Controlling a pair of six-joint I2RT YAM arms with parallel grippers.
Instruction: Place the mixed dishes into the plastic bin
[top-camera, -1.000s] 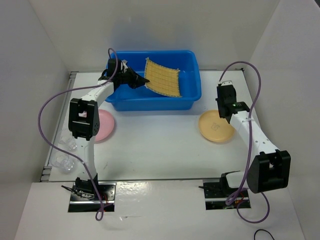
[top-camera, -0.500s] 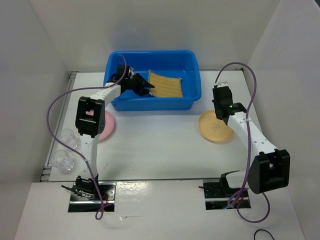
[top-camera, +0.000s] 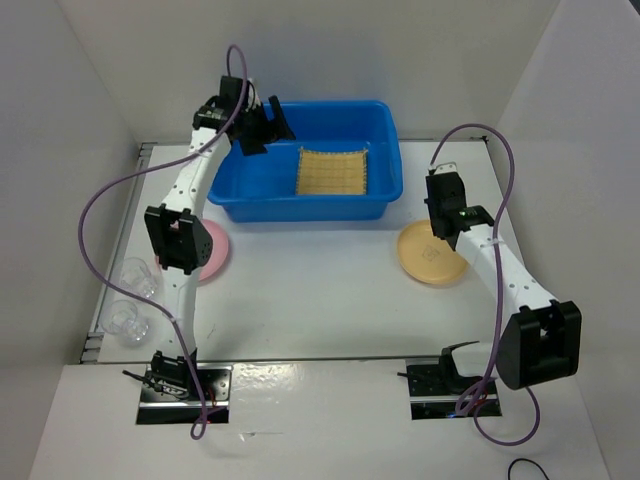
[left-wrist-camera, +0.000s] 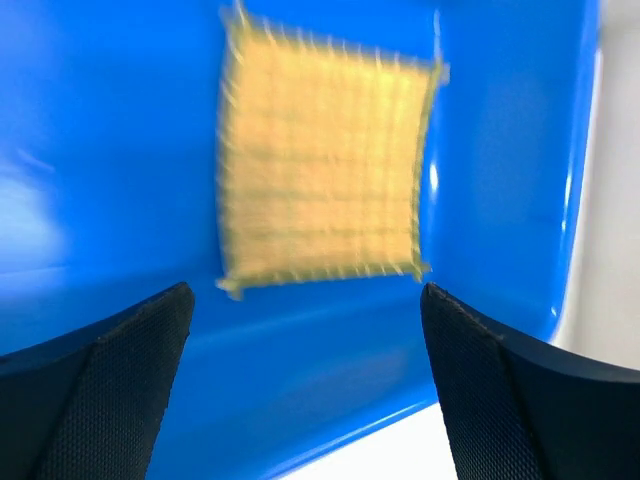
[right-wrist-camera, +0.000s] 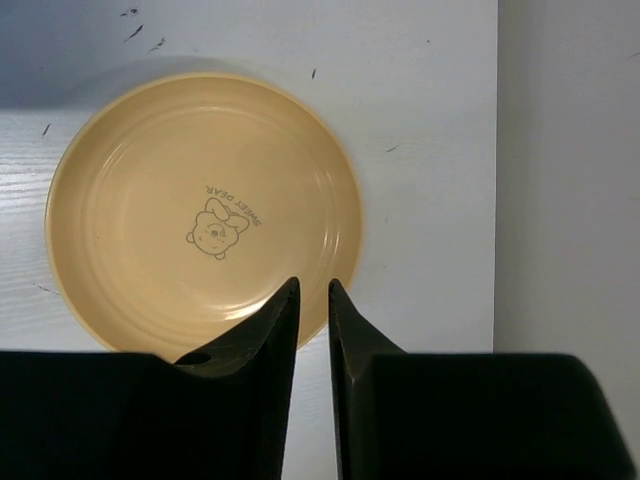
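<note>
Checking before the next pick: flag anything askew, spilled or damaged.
Nothing stands out. The yellow mat lies flat in the blue bin, the pink plate and tan plate sit flat on the table, both clear cups stand at its left edge. A few dark specks mark the table near the tan plate.

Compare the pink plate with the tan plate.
The pink plate lies left on the table, the tan plate right. The left arm hides part of the pink plate; the tan plate shows nearly whole. The tan plate bears a cartoon print at its centre; none shows on the pink plate. Both are round and lie outside the bin.
</note>
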